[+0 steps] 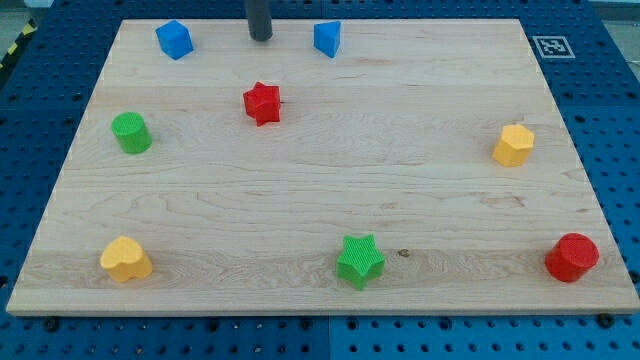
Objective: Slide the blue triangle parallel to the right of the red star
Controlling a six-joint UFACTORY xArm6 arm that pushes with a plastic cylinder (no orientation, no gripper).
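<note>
The blue triangle (pixel 327 38) lies near the view's top edge of the wooden board, right of centre. The red star (pixel 262 103) lies below and to the left of it. My tip (pixel 261 37) stands at the view's top, left of the blue triangle and straight above the red star, apart from both. A gap of bare wood separates the tip from the triangle.
A blue cube (pixel 174 40) lies at the top left. A green cylinder (pixel 131 133) is at the left, a yellow heart (pixel 126 260) at the bottom left, a green star (pixel 360 261) at the bottom centre, a red cylinder (pixel 572 257) at the bottom right, a yellow hexagon (pixel 513 145) at the right.
</note>
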